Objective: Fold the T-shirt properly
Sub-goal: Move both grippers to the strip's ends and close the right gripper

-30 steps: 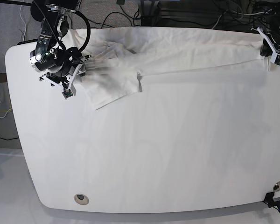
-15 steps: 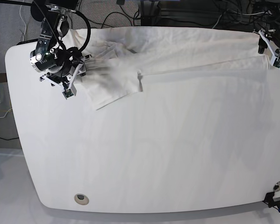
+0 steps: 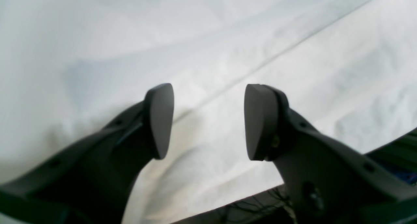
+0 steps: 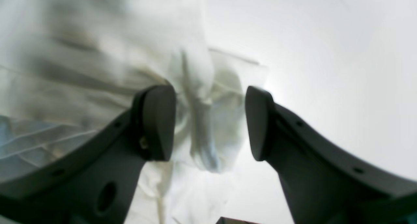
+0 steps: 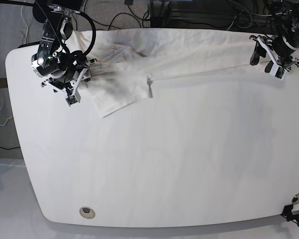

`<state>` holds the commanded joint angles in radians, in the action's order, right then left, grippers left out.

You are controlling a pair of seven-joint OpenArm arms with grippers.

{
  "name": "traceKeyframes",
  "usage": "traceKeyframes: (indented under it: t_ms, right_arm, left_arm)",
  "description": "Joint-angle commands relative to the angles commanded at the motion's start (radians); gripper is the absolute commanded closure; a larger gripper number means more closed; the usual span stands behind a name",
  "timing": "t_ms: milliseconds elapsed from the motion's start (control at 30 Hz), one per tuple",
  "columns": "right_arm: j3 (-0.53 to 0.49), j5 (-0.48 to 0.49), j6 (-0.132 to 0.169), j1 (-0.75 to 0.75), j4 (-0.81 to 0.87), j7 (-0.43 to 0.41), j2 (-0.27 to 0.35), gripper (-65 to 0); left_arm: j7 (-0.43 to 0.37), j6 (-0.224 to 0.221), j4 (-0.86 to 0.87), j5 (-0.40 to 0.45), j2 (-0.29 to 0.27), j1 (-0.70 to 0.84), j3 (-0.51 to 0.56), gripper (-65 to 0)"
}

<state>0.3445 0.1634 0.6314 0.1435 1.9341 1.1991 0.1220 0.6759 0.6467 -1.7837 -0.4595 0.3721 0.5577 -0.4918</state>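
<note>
The T-shirt (image 5: 204,50) lies along the bench's (image 5: 164,159) far edge, where the left tool (image 5: 267,59) has moved inward, spread wide above it. The right tool (image 5: 79,87) is also wide, so straightening likely comes next

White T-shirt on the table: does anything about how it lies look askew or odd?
Yes: in the base view, the white cloth T-shirt is bunched beside the black right gripper, with one flap sticking out onto the white tabletop.
</note>
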Motion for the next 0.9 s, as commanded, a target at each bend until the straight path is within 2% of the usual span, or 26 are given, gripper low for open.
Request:
traceKeyframes:
  t_ms: [67,167,233,400,667,900]
  right_arm:
    - [0.002,0.002,0.005,0.003,0.026,0.000,-0.002,-33.8]
    - [0.005,0.002,0.067,-0.017,0.031,-0.005,-0.008,-33.8]
    - [0.005,0.002,0.067,-0.051,0.029,-0.005,-0.015,-33.8]
    - [0.000,0.002,0.067,-0.143,-0.009,-0.043,-0.037,-33.8]
    - [0.000,0.002,0.067,-0.241,-0.298,-0.167,-0.032,-33.8]
    - [0.003,0.002,0.067,-0.258,-0.433,-0.244,-0.034,-33.8]
  left_arm:
    - [0.000,0.000,0.018,0.018,-0.012,-0.017,0.003,-32.1]
    - [0.000,0.006,0.034,0.084,-0.043,-0.049,0.003,-32.1]
    - [0.000,0.008,0.046,0.114,-0.051,-0.063,0.003,-32.1]
    - [-0.002,0.008,0.060,0.118,-0.058,-0.064,0.003,-32.1]
    - [-0.002,0.008,0.060,0.118,-0.058,-0.064,0.003,-32.1]
    - [-0.003,0.008,0.060,0.118,-0.058,-0.064,0.003,-32.1]
